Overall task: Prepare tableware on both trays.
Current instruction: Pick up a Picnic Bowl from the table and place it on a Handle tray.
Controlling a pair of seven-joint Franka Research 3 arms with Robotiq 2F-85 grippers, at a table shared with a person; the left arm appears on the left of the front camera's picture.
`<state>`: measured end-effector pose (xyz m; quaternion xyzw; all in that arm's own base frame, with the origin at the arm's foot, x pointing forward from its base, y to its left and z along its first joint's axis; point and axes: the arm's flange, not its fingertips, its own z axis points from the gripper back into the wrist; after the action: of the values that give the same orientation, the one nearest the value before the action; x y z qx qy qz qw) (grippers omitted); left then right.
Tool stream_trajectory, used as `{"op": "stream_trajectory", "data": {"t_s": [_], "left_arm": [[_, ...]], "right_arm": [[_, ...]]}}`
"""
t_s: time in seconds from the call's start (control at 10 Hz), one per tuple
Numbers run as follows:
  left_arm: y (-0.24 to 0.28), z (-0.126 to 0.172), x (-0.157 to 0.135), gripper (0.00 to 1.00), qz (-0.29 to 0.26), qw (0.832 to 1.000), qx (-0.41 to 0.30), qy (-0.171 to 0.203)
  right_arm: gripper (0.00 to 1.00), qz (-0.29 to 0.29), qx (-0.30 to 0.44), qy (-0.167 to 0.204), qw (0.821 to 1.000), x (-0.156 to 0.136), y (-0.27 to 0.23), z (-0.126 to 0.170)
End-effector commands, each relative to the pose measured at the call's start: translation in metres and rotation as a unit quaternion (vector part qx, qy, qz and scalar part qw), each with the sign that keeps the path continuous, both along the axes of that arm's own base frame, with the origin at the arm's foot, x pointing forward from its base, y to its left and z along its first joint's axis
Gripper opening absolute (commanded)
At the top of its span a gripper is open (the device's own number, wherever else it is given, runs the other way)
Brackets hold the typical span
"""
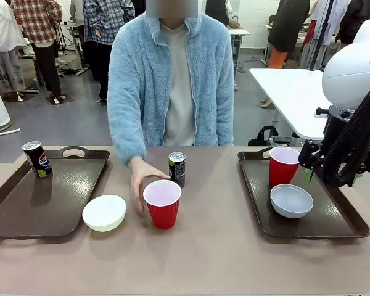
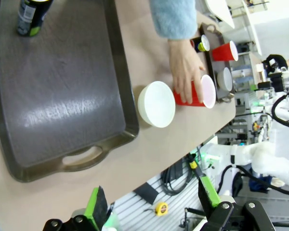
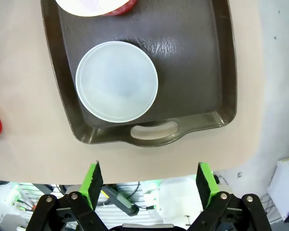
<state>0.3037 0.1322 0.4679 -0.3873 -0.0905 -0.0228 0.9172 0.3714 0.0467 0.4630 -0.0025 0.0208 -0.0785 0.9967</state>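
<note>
The left tray (image 1: 24, 209) carries one can (image 1: 36, 159), upright in its far left corner. A cream bowl (image 1: 104, 212) sits on the table (image 1: 222, 253) just beside that tray's near right corner. In the middle stands a red cup (image 1: 163, 203), with the person's hand (image 1: 140, 179) resting against its left side. A second can (image 1: 177, 168) stands just behind the cup. The right tray (image 1: 333, 225) holds another red cup (image 1: 283, 164) towards its far end and a grey bowl (image 1: 291, 200) nearer. The right gripper (image 3: 149, 185) hangs close by the right tray, its fingers spread apart and holding nothing. The left gripper (image 2: 153, 198) is off to the left of the left tray, its fingers likewise wide apart and empty.
</note>
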Motion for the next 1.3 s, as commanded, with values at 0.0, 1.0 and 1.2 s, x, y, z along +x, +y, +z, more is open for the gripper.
{"op": "stream_trajectory", "data": {"t_s": [0.0, 1.0, 1.2], "left_arm": [[-0.003, 0.022, 0.008, 1.0, 0.023, 0.999, 0.031, 0.018], [-0.182, 0.067, 0.084, 1.0, -0.022, 0.925, 0.364, 0.106], [-0.202, 0.037, 0.082, 1.0, -0.018, 0.924, 0.367, 0.103]], "right_arm": [[1.0, -0.015, 0.052, -0.003, 0.999, -0.006, -0.016, 0.014], [1.0, -0.084, 0.508, -0.034, 0.857, -0.031, -0.305, 0.052], [1.0, -0.076, 0.518, -0.032, 0.851, -0.028, -0.324, 0.038]]}}
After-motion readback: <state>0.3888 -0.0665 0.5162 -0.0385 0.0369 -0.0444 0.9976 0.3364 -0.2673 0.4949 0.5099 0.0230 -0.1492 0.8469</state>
